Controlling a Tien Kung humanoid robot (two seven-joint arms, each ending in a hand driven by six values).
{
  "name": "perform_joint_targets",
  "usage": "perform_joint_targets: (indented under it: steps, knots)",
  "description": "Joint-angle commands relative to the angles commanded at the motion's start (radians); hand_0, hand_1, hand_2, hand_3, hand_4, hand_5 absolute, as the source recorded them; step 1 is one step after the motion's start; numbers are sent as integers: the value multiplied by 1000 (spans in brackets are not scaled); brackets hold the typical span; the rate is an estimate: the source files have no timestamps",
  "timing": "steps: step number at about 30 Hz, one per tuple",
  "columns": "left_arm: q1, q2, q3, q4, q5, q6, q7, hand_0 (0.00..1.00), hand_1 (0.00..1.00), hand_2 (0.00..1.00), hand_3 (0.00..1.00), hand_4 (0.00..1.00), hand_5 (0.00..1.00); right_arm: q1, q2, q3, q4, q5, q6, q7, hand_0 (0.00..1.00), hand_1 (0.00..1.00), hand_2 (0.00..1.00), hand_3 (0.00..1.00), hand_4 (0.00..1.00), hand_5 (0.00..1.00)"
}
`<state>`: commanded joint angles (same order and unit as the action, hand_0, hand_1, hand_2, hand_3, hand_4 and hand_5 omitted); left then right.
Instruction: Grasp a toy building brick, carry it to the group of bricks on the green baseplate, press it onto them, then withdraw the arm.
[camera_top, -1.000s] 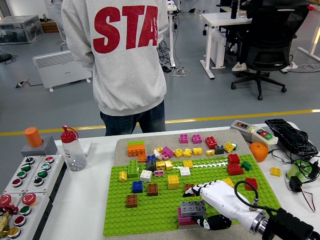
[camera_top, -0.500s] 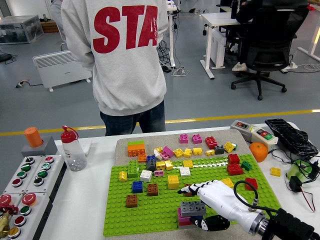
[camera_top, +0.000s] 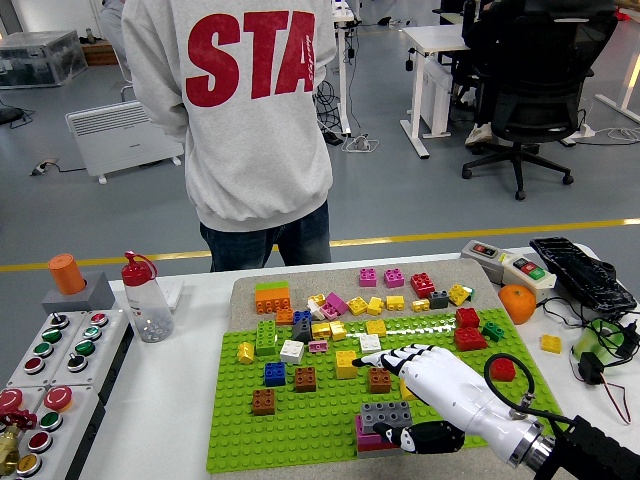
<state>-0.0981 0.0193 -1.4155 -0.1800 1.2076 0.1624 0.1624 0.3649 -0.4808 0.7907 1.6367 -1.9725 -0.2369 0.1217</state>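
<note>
Lower centre of the frame: the grey brick (camera_top: 386, 414) sits on the pink and blue stack (camera_top: 372, 438) near the front edge of the green baseplate (camera_top: 240, 425). A second ago the right hand (camera_top: 425, 385) wrapped this brick; now the fingers (camera_top: 375, 358) have lifted and spread toward the brown brick (camera_top: 380, 380), holding nothing, with the thumb (camera_top: 425, 437) low beside the stack. The brick stays put, so the press looks done and withdrawal has likely begun. The person (camera_top: 235, 110) at top faces away.
</note>
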Motion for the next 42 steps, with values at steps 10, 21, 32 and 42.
perform_joint_targets:
  steps: [10,21,32,42]
  knots:
    - [2,0,-3,0,5,1,1,657,682,709,577,300,998,-10,-14,13,1,75,-47,130,530,593,579,550,427,192]
    - [4,-1,-5,0,12,1,3,657,682,709,578,301,998,22,-21,-44,-21,40,22,60,527,587,579,550,390,193]
    - [7,-1,-1,0,10,1,2,657,682,709,578,299,998,52,-35,-102,-36,24,-13,51,505,572,564,545,387,199]
    - [2,0,3,0,3,1,1,657,682,709,578,298,998,69,-35,-131,-46,21,-11,46,495,566,560,543,381,202]
